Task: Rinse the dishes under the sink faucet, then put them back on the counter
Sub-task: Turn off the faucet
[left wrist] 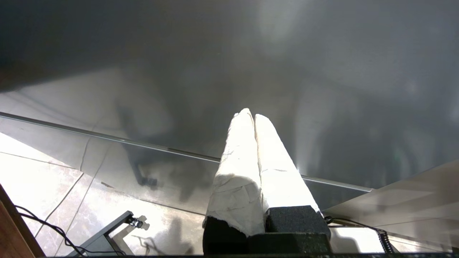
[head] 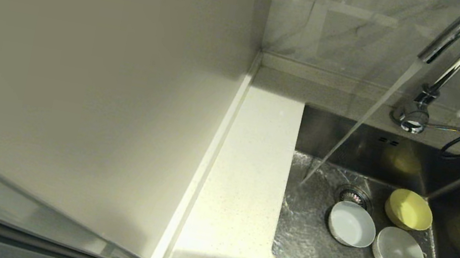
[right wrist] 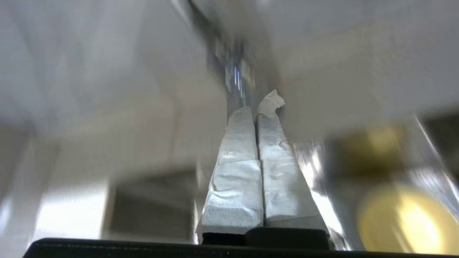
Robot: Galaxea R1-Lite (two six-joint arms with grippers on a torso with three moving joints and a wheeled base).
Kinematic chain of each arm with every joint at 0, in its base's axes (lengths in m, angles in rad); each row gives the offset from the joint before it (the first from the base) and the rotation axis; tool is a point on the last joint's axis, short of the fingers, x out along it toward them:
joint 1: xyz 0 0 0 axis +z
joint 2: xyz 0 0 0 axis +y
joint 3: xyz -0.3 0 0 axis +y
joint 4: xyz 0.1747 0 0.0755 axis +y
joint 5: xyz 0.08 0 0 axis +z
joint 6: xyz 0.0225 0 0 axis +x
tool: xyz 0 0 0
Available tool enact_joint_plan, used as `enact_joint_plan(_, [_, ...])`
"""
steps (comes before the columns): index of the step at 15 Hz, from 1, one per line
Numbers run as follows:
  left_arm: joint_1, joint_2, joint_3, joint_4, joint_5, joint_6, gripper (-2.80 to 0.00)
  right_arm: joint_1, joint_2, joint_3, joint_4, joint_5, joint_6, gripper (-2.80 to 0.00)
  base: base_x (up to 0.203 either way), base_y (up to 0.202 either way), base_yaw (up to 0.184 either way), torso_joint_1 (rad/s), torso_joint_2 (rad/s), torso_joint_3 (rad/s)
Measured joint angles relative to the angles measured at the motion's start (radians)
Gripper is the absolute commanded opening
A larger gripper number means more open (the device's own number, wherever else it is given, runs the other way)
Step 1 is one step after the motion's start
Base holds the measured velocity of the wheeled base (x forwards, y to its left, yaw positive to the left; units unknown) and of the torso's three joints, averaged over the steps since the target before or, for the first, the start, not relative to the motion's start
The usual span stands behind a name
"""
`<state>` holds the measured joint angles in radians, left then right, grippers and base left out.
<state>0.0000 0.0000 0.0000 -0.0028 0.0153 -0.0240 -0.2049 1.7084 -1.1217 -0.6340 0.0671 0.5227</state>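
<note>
Room and obstacles around the sink

The three bowls, one yellow (head: 409, 209) and two white (head: 352, 224) (head: 399, 251), crowd the middle of the sink (head: 307, 251) floor near the drain strainer (head: 354, 196); the left part is bare but the water stream (head: 361, 123) falls across it. The faucet (head: 453, 59) arches over the far edge. The counter (head: 243, 188) on the left is open, with a wall panel (head: 78, 74) beside it.

Plain beige wall panel (head: 83, 51), grey-veined marble backsplash (head: 346, 31), glossy marbled floor tiles (left wrist: 39, 182).
</note>
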Motion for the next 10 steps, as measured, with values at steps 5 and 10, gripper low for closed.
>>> enact_joint_plan(5, [0.0, 0.0, 0.0, 0.0, 0.0, 0.0, -2.8, 0.0, -0.117, -0.009, 0.479, 0.049, -0.164, -2.8, 0.0, 0.0, 0.0, 0.0, 0.0, 0.0])
enact_joint_plan(10, [0.0, 0.0, 0.0, 0.0, 0.0, 0.0, -2.8, 0.005, -0.037, -0.112, 0.55, 0.004, -0.226, -2.8, 0.0, 0.0, 0.0, 0.0, 0.0, 0.0])
